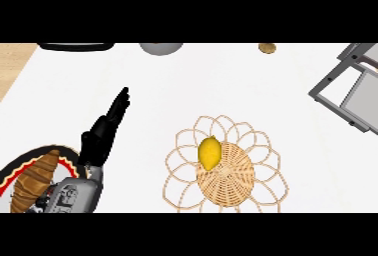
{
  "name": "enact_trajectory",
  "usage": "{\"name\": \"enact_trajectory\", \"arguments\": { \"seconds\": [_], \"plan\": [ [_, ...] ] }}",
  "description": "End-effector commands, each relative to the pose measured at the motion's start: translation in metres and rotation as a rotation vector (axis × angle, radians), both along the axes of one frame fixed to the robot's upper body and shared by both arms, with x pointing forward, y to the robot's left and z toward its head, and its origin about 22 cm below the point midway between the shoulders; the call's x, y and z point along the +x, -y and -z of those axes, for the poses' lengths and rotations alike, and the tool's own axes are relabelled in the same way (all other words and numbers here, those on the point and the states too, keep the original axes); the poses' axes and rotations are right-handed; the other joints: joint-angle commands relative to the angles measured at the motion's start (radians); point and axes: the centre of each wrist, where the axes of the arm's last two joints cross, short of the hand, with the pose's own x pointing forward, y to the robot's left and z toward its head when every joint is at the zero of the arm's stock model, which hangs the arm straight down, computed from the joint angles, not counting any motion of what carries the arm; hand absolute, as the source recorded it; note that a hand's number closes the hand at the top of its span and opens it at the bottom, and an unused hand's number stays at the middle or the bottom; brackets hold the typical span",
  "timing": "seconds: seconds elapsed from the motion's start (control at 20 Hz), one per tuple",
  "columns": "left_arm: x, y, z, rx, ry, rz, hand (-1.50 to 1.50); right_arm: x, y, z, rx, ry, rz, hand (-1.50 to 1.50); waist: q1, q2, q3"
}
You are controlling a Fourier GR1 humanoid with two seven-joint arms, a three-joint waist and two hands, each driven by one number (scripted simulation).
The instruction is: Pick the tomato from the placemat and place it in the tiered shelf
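Reaching for the fruit is the step in hand, judging by how things lie: the yellow, lemon-shaped fruit [210, 152], which the task calls a tomato, rests untouched on the round woven wicker placemat with looped edging [226, 167], toward its upper left part. One robot hand shows, the left robot hand [105, 131], black, with its fingers straight and together, pointing up the white tabletop [221, 85] and well apart from the fruit; it holds nothing. The right robot hand is not in view. To do this well, a robot hand should probably come over the fruit, open around its narrower width, and close only once the fruit sits between thumb and fingers, since its rounded shape may roll on the weave. The grey metal tiered shelf [347, 85] stands at the upper right, well apart from the placemat, so the carry will likely cross the bare tabletop. Counted: one fruit, one placemat, one shelf, one brown croissant [33, 182] on one red-and-black rimmed plate [65, 152], one grey bowl [161, 48], and one small brown object [267, 48].
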Motion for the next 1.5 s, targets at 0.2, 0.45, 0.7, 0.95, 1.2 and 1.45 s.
{"name": "enact_trajectory", "arguments": {
  "seconds": [0.2,0.45,0.7,0.95,1.2,1.45],
  "plan": [
    [0.013,0.007,-0.005,0.001,0.001,0.004,0.00,0.047,-0.018,0.016,-0.050,0.079,-0.006,1.50,0.001,0.001,0.000],
    [0.010,-0.015,-0.011,0.017,0.003,-0.002,0.00,0.067,-0.032,0.027,-0.138,0.176,-0.004,1.50,-0.007,-0.002,0.000],
    [-0.010,-0.017,-0.003,0.007,0.004,0.000,0.00,0.103,-0.049,0.052,-0.111,0.160,-0.001,1.50,-0.002,-0.002,0.000],
    [0.007,-0.001,-0.003,0.010,0.011,0.006,0.00,0.124,-0.052,0.067,0.202,0.100,-0.119,1.50,0.002,0.000,0.000],
    [0.001,-0.003,-0.006,0.010,0.003,0.011,0.00,0.118,-0.030,0.063,0.229,0.089,-0.110,1.50,0.004,0.002,0.001],
    [0.003,0.006,-0.001,-0.005,0.021,-0.001,0.00,0.133,-0.038,0.061,0.206,0.100,-0.100,1.50,0.013,0.007,0.001]
  ]
}}
